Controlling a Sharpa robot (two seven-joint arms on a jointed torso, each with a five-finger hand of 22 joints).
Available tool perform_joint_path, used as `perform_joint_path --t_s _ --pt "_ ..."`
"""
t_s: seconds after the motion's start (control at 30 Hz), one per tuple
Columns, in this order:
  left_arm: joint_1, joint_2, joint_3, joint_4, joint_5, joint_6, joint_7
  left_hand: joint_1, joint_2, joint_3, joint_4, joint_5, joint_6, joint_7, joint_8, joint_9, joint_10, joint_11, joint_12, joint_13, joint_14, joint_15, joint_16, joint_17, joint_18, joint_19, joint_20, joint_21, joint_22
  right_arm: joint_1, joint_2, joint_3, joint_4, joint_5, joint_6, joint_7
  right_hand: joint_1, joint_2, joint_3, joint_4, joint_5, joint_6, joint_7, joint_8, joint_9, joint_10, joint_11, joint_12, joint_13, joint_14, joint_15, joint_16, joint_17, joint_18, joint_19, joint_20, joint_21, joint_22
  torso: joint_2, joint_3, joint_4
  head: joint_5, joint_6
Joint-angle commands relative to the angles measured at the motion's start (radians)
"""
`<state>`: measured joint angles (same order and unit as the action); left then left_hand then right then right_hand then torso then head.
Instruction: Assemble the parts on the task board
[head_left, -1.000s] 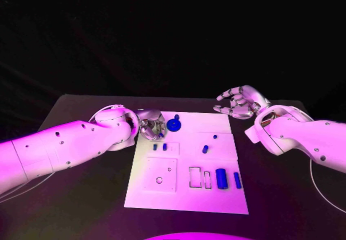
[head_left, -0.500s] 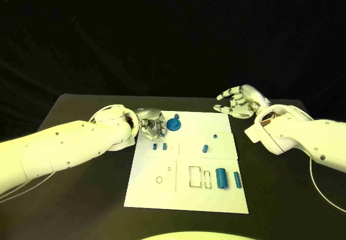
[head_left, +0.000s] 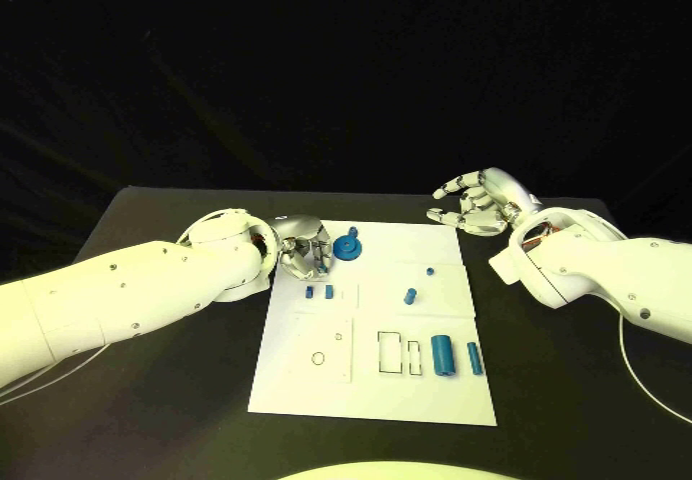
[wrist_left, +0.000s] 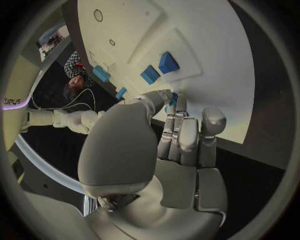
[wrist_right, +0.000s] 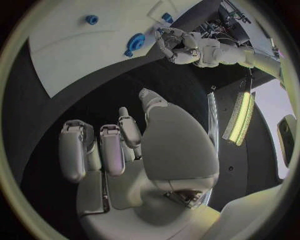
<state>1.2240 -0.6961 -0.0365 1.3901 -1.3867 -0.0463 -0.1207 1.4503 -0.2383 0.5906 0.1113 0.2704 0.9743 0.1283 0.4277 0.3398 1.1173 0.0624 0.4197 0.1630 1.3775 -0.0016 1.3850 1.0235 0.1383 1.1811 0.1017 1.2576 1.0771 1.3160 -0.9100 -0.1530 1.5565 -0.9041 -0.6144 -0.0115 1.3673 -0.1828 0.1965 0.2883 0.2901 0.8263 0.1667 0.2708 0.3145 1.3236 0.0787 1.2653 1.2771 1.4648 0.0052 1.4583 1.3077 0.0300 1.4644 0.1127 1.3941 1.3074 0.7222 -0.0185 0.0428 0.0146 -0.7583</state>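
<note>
The white task board (head_left: 378, 390) lies in the middle of the black table. At its far left corner stands a blue round part (head_left: 349, 246), also seen in the right wrist view (wrist_right: 134, 42). My left hand (head_left: 306, 250) is right beside it, and in the left wrist view a sliver of blue (wrist_left: 173, 98) shows pinched between its thumb and fingertips. My right hand (head_left: 476, 205) hovers off the board's far right corner, fingers apart and loosely curled, holding nothing (wrist_right: 119, 145). Two small blue blocks (head_left: 319, 292) lie just in front of the left hand.
On the board lie a short blue piece (head_left: 411, 296), a tiny blue peg (head_left: 430, 270) and two blue cylinders (head_left: 441, 356) at the near right. Beside them are rectangular slots (head_left: 389, 352), with round holes (head_left: 317, 357) at the near left. Black table surrounds the board.
</note>
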Motion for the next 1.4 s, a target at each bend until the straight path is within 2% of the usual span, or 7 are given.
perform_joint_path --t_s 0.03,1.03,1.17,1.3,1.4 --pt "0.000 0.000 0.000 0.002 0.003 0.025 -0.008 0.003 0.010 -0.001 -0.005 -0.003 0.008 0.002 0.004 0.002 0.007 -0.001 -0.004 0.002 0.005 -0.003 0.004 0.000 -0.018 0.007 0.003 0.003 0.000 -0.001 0.000 0.000 0.001 -0.005 0.007 0.010 -0.010 0.002 0.004 -0.001 0.006 0.004 -0.005 0.007 -0.001 0.007 -0.003 0.002 -0.001 0.047 -0.005 -0.004 0.013 0.014 0.009 -0.006 -0.001 0.164 0.000 0.0002 -0.0002 0.000 -0.001" --pt "0.000 0.008 0.000 -0.007 0.007 0.045 -0.018 -0.002 0.010 -0.003 -0.005 -0.005 0.010 0.001 0.001 0.003 0.010 -0.001 -0.009 0.003 0.006 -0.003 0.004 0.002 -0.017 0.003 0.002 0.000 -0.003 -0.001 0.001 0.000 0.000 -0.005 0.006 0.010 -0.010 0.002 0.004 -0.001 0.006 0.004 -0.005 0.007 -0.001 0.007 -0.003 0.002 -0.001 0.047 -0.005 -0.004 0.013 0.014 0.009 -0.006 -0.001 0.164 -0.001 0.0001 0.0000 -0.001 -0.005" --pt "0.000 0.011 -0.002 -0.010 0.009 0.049 -0.020 -0.009 0.008 -0.006 -0.004 -0.005 0.003 0.004 -0.008 0.001 0.006 0.002 -0.018 0.004 0.004 -0.001 0.004 0.002 -0.016 -0.002 0.002 -0.004 -0.009 -0.001 0.001 0.000 0.000 -0.005 0.006 0.011 -0.010 0.002 0.004 -0.001 0.006 0.004 -0.005 0.007 -0.001 0.007 -0.003 0.002 -0.001 0.047 -0.005 -0.004 0.013 0.014 0.009 -0.006 -0.001 0.164 0.000 -0.0001 0.0003 -0.001 -0.007" --pt "0.000 0.012 -0.004 -0.012 0.012 0.050 -0.021 -0.016 0.004 -0.009 -0.005 -0.004 -0.018 0.008 -0.033 -0.005 0.007 0.005 -0.031 0.007 0.000 0.002 0.003 -0.002 -0.015 -0.007 0.005 -0.008 -0.013 -0.001 0.000 0.000 0.000 -0.005 0.005 0.011 -0.012 0.000 0.005 -0.001 0.006 0.003 -0.005 0.008 -0.002 0.006 -0.004 0.001 -0.003 0.047 -0.005 -0.005 0.011 0.014 0.008 -0.007 -0.005 0.162 0.000 -0.0009 -0.0005 -0.002 -0.007" --pt "0.000 0.013 -0.005 -0.013 0.013 0.049 -0.022 -0.020 0.002 -0.009 -0.004 -0.004 -0.026 0.009 -0.043 -0.007 0.007 0.006 -0.035 0.008 -0.001 0.003 0.002 -0.003 -0.015 -0.007 0.005 -0.009 -0.014 -0.001 0.000 0.000 0.000 -0.005 0.005 0.011 -0.012 0.000 0.005 -0.001 0.006 0.003 -0.005 0.008 -0.002 0.006 -0.004 0.001 -0.003 0.047 -0.005 -0.005 0.011 0.014 0.008 -0.007 -0.005 0.162 -0.001 -0.0003 0.0000 -0.002 -0.008"
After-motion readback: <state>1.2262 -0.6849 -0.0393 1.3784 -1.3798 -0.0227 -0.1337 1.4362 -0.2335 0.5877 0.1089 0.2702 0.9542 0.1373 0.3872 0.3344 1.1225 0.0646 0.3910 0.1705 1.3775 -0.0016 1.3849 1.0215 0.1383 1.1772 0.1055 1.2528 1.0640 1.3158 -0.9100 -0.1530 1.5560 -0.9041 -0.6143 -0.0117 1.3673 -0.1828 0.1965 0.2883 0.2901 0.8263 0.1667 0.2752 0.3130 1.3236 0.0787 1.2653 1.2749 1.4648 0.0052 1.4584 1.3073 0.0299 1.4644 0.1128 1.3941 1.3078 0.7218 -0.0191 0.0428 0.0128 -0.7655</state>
